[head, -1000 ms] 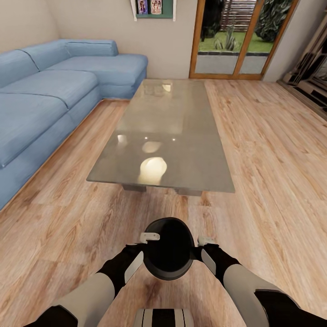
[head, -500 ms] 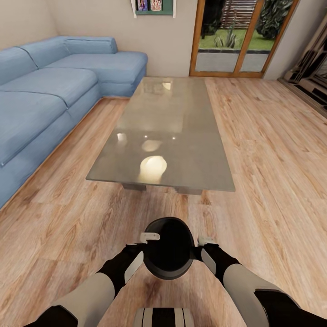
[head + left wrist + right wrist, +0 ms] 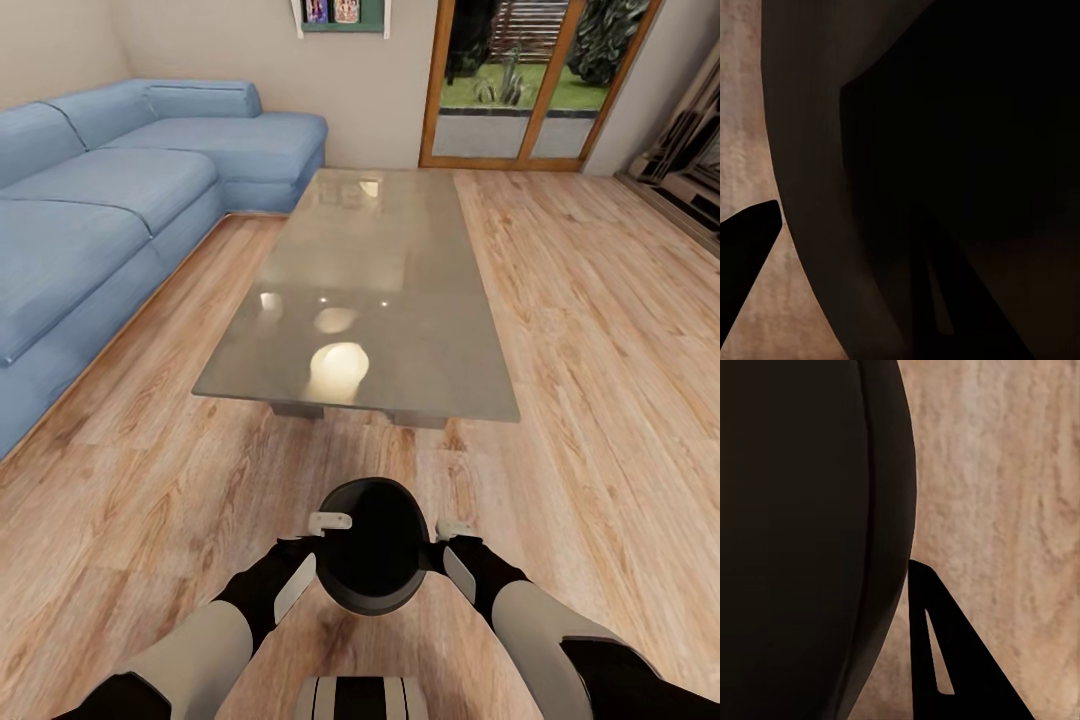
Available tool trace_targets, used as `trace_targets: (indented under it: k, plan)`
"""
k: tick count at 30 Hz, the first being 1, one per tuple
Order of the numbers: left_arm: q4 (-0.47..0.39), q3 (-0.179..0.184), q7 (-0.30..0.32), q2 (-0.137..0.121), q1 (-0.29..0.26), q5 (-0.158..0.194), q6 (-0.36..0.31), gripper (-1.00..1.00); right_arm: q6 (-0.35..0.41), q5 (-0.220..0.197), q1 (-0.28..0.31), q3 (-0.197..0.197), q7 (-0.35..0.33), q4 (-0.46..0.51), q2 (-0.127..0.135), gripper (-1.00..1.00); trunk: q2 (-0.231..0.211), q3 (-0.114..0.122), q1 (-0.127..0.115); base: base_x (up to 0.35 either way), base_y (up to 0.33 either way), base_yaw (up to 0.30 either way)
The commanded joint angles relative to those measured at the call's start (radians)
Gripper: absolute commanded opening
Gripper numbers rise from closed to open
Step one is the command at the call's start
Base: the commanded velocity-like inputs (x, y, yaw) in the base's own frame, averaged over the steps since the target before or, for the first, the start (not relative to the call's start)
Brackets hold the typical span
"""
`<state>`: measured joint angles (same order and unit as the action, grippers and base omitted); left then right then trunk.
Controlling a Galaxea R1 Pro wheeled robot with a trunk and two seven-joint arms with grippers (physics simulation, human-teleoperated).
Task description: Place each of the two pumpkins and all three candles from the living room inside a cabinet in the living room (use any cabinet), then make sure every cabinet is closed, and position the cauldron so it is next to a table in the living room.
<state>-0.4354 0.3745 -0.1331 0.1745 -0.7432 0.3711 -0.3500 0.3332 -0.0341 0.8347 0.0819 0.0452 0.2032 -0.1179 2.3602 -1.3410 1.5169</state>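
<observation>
I hold the glossy black cauldron (image 3: 372, 548) between both arms, low over the wood floor, a short way off the near end of the table (image 3: 400, 250). My left gripper (image 3: 335, 522) is shut on its left rim and my right gripper (image 3: 448, 527) is shut on its right rim. In the left wrist view the cauldron's dark wall (image 3: 945, 150) runs between the fingers, one finger (image 3: 742, 255) outside it. In the right wrist view the cauldron's wall (image 3: 802, 540) lies beside a dark finger (image 3: 945, 660). The pumpkins and candles are out of view.
A blue corner sofa (image 3: 100, 200) runs along the left and the far wall. A wood-framed glass door (image 3: 520, 80) stands beyond the table. Dark furniture (image 3: 690, 160) lines the right edge. Open wood floor (image 3: 600, 330) lies right of the table.
The whole picture has shifted a little, so the camera moved slightly. Both grippers and the cauldron keep their place in front of me.
</observation>
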Motion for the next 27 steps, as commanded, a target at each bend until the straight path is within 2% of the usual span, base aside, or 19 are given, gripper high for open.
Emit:
trace_targets:
  k: [1, 7, 8, 27]
  plan:
    - [-0.002, 0.007, -0.006, 0.000, -0.001, 0.015, -0.002, -1.00, 0.005, -0.021, -0.002, 0.010, -0.003, 0.001, -0.002, -1.00, 0.000, -0.001, 0.007, 0.000, 0.000, 0.002]
    - [-0.002, 0.008, -0.006, 0.000, -0.001, 0.015, -0.003, -1.00, 0.005, -0.021, -0.001, 0.010, -0.002, 0.001, -0.002, -1.00, 0.000, -0.001, 0.007, 0.000, 0.000, 0.000]
    - [-0.002, 0.008, -0.006, 0.000, -0.001, 0.015, -0.003, -1.00, 0.005, -0.021, -0.001, 0.010, -0.002, 0.001, -0.002, 1.00, 0.000, -0.001, 0.007, 0.000, 0.000, 0.000]
    - [-0.002, 0.007, -0.006, 0.000, -0.001, 0.015, -0.003, -1.00, 0.004, -0.021, -0.001, 0.010, -0.004, 0.001, -0.002, 1.00, 0.000, -0.001, 0.007, 0.000, 0.000, 0.000]
